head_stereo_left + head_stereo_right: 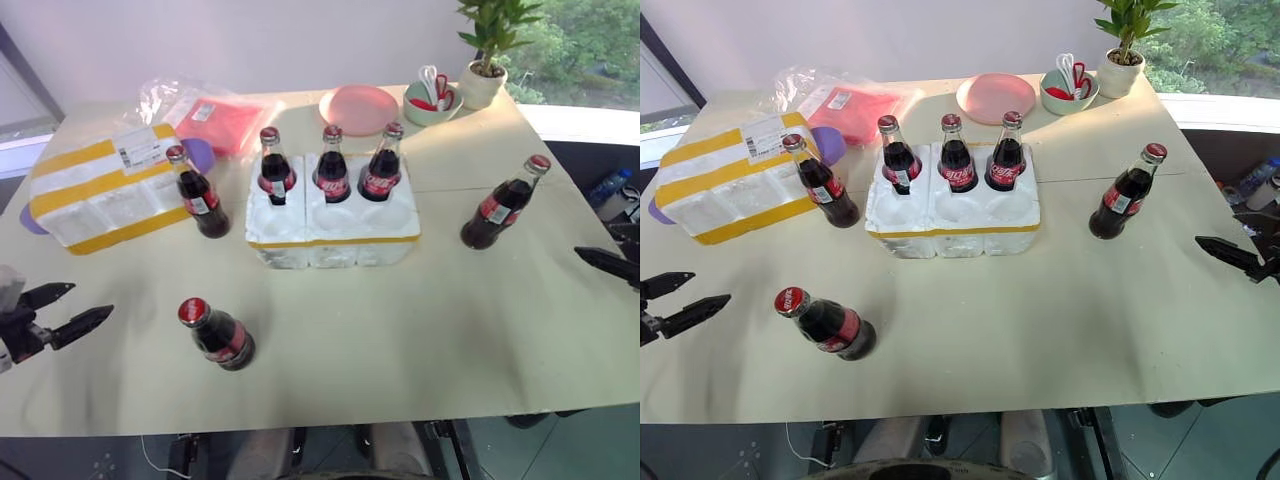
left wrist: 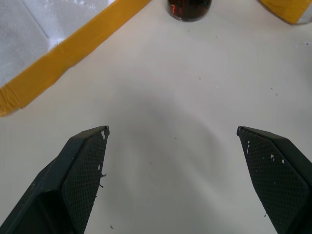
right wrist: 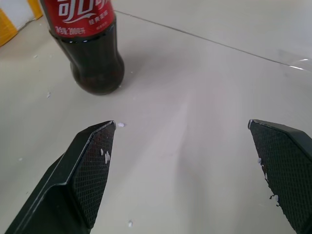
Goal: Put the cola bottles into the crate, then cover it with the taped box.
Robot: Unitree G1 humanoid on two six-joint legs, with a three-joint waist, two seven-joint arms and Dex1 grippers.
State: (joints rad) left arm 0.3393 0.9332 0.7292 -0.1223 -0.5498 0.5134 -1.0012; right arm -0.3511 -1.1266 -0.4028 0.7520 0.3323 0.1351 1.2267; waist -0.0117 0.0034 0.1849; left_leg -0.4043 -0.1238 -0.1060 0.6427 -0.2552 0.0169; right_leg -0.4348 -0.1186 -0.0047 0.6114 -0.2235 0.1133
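I log: crate [image 1: 330, 240], white foam, yellow-banded, three glass cola bottles [image 1: 331, 165] upright in its rear wells; three more loose on the table [image 1: 400, 340]. Taped box [image 1: 100, 190] at my left, part-covering something purple. Left gripper [image 1: 72, 308] and right gripper [image 3: 183, 161] hover low, textured fingers spread, empty

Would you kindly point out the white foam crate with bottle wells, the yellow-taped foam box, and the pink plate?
White foam crate with bottle wells [image 1: 335, 250]: left eye view, front wall.
Yellow-taped white foam box [image 1: 90, 200]: left eye view, top face.
Round pink plate [image 1: 358, 108]: left eye view, its centre.
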